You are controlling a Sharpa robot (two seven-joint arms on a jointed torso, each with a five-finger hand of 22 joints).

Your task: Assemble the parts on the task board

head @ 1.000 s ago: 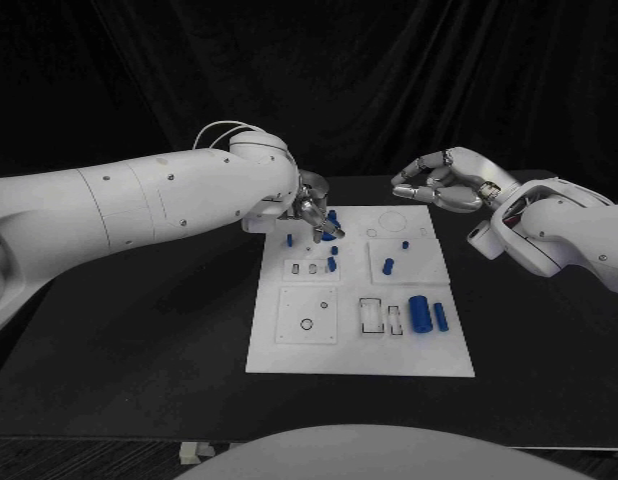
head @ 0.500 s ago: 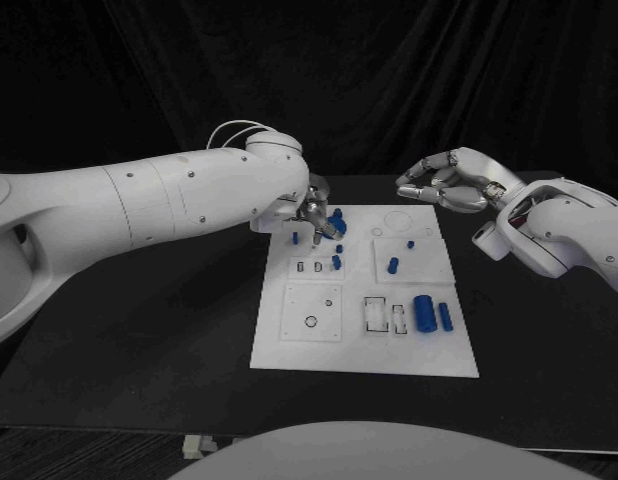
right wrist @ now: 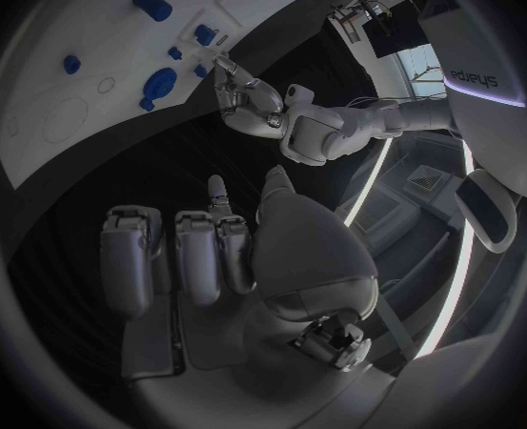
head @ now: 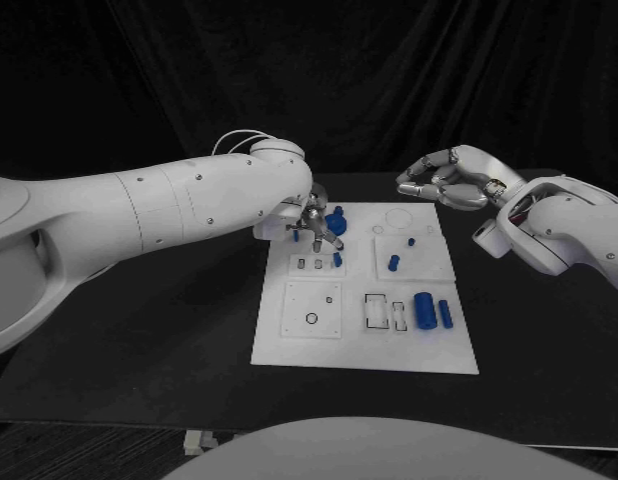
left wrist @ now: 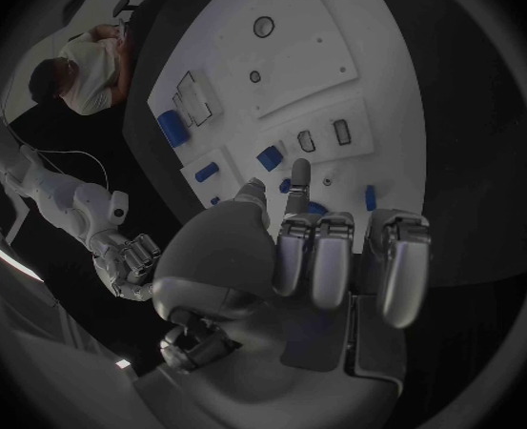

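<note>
Left hand (head: 314, 222) held over board (head: 295, 345) far end, fingertips over blue parts (head: 329, 237). Right hand (head: 446, 180) raised beyond board, fingers curled, nothing held.

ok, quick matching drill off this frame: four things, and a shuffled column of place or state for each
1. left hand
2. right hand
3. large blue cylinder
4. task board

a. lies in the board's near right part
b. white, mid-table
c. fingers curled, raised beyond the board's far right corner
d. fingertips over the far-left blue parts

Pairs: 1-d, 2-c, 3-a, 4-b
</note>
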